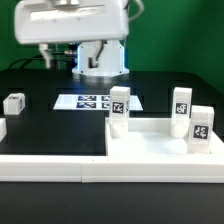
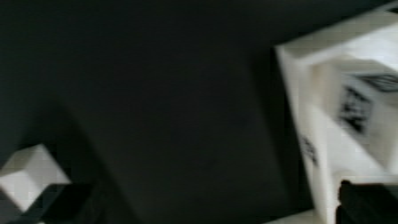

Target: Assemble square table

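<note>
Two camera views show this moment. In the exterior view, a black table (image 1: 40,140) fills the scene, with a green wall behind it. The robot arm (image 1: 98,55) stands at the far edge, and its white upper part (image 1: 75,20) fills the top of the picture. The pincer itself is visible below it. The square tabletop (image 1: 165,150), a white slab, lies flat at the near side towards the exterior view's right, against a long white border rail (image 1: 50,166) that runs along the front. Three white legs with black-and-white tags stand upright on the slab: one (image 1: 119,108) at its far corner on the exterior view's left, one (image 1: 181,108) further back on the right, and one (image 1: 200,128) nearer the right edge. A fourth leg (image 1: 14,103) lies on the table well apart, on the exterior view's left. The marker board (image 1: 95,101) lies flat near the arm's base.

The wrist view is dark and blurred. A white tagged leg (image 2: 365,95) and a white edge (image 2: 294,70) show at one side, and a pale block (image 2: 27,175) at a corner. Two dark fingertips poke in at the edge. The pincer stands wide open and holds nothing.
</note>
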### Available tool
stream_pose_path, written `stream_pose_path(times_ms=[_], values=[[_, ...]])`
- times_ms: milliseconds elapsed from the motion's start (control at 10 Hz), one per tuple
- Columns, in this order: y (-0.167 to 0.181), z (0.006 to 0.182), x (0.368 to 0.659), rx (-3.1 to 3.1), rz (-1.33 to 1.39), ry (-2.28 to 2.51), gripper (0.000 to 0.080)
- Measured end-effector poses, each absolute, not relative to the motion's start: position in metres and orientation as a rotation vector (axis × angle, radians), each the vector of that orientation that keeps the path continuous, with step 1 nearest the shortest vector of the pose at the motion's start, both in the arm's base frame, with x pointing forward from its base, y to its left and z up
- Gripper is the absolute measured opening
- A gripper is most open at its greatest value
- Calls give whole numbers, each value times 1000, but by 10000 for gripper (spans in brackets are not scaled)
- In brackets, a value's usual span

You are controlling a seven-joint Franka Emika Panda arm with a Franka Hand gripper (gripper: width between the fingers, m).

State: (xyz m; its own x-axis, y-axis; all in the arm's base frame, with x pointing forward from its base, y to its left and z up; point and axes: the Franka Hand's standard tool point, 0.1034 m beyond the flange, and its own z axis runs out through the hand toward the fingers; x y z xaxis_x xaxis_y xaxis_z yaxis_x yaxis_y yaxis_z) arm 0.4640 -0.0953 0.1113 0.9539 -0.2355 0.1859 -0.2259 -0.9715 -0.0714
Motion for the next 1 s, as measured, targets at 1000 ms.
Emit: stream_pose_path(times_ms=[1000], values=[[-164,76,405,-3005,202,197,649]])
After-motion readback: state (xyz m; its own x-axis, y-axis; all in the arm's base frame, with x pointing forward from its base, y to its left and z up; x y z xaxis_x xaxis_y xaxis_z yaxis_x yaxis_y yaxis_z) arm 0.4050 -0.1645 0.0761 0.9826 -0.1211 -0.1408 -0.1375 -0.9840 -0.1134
